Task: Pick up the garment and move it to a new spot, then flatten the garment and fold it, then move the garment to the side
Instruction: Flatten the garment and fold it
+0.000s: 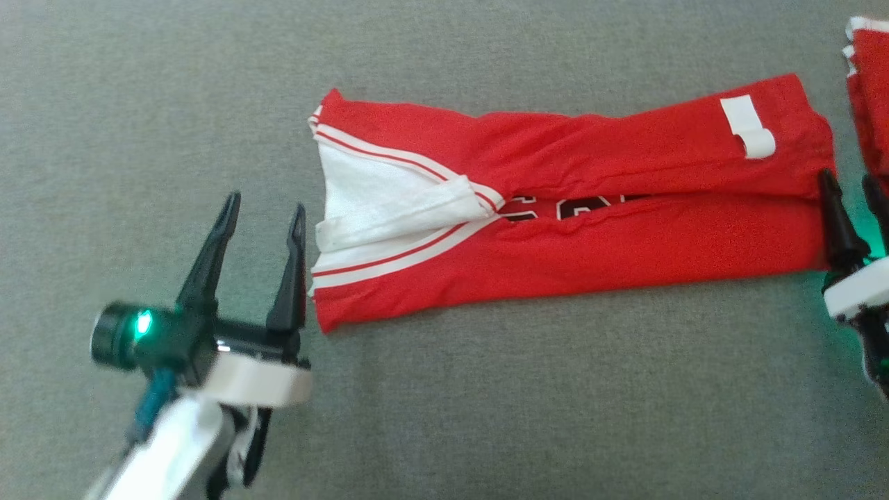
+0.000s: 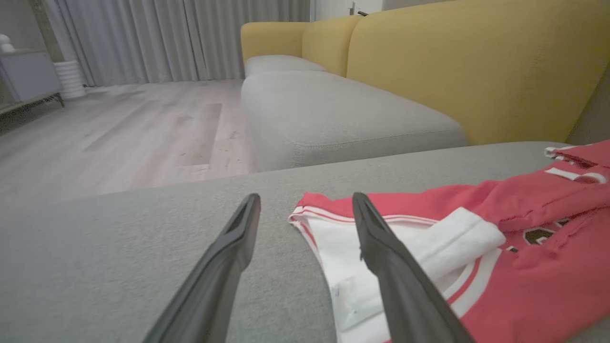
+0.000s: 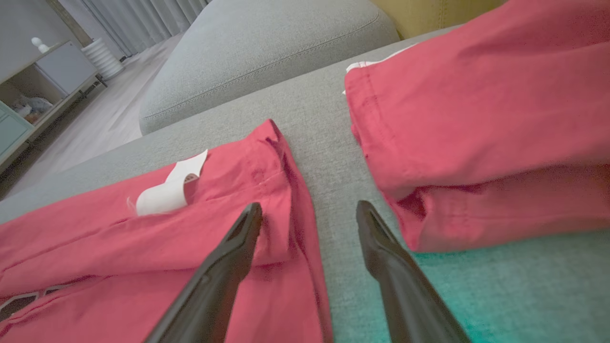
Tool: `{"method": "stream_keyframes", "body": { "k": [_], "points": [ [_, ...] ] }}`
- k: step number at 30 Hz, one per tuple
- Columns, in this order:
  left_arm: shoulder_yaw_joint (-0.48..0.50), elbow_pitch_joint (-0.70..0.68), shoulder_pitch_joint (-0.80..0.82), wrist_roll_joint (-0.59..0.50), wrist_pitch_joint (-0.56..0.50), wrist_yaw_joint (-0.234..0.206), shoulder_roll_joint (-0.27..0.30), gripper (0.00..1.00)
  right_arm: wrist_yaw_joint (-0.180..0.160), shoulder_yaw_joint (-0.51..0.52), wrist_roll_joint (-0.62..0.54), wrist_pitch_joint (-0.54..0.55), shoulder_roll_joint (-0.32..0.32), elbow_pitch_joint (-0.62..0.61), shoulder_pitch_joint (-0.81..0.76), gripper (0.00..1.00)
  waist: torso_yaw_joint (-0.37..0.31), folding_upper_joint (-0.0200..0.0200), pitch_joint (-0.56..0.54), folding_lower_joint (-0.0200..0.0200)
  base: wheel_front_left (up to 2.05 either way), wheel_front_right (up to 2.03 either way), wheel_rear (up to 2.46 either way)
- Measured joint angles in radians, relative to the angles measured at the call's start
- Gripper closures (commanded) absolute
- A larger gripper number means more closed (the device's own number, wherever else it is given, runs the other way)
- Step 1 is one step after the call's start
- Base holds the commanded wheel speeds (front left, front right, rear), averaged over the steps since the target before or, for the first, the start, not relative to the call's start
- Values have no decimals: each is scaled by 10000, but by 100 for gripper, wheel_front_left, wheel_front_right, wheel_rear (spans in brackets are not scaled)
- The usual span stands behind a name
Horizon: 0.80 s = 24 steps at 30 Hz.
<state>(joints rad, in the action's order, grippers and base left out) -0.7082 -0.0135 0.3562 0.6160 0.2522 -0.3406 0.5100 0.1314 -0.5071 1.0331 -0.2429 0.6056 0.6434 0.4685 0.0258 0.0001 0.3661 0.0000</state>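
Red garment (image 1: 625, 257), likely soft and limp, lay folded lengthwise on a cushion (image 1: 486, 389). Left gripper (image 1: 267, 203) and right gripper (image 1: 847, 177) flanked its ends, jaws spread; end corners looked best to pinch.

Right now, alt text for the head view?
A red garment, folded into a long strip, lies on a grey cushion. The open left gripper sits at its white-trimmed end, the open right gripper at the other, near a second garment.
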Motion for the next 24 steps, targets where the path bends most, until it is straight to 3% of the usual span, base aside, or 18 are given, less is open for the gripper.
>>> {"method": "stream_keyframes", "body": {
  "k": [3, 8, 13, 19, 20, 21, 24],
  "points": [
    [986, -261, -999, -1312, 2, -299, -736, 0, 0, 685, -265, -52, -430, 42, -395, 0, 156, 0, -170, 0, 0, 0, 0],
    [1812, -602, -1755, -2562, 4, -263, -1747, 0, 0, 1509, -775, -56, -788, 221, -747, 0, 415, 0, -376, 0, 0, 0, 0],
    [2188, -752, -2295, -3806, 15, 198, -2502, 0, 0, 2230, -1271, -17, -1026, 943, -723, 0, 770, 0, -574, -1, 0, 0, 0],
    [2351, -773, -2503, -4495, 17, 826, -3202, 0, 0, 2571, -1561, 1221, -1154, 1674, -453, 0, 1140, 0, -673, -1, 0, 0, 0],
    [2414, -767, -2541, -4585, 17, 920, -3279, 0, 0, 2579, -1559, 1438, -1156, 1647, -397, 15, 1176, 0, -684, -1, 0, 0, 0],
    [2510, -765, -2592, -4637, 17, 963, -3354, 0, 0, 2592, -1559, 1607, -1156, 1595, -362, 98, 1200, 0, -698, 0, 0, 0, 0],
    [2790, -742, -2661, -4744, 17, 1204, -3480, 0, 0, 2596, -1561, 1873, -1172, 1361, -399, 100, 1226, 0, -737, 0, 0, 0, 0]
  ]
}}
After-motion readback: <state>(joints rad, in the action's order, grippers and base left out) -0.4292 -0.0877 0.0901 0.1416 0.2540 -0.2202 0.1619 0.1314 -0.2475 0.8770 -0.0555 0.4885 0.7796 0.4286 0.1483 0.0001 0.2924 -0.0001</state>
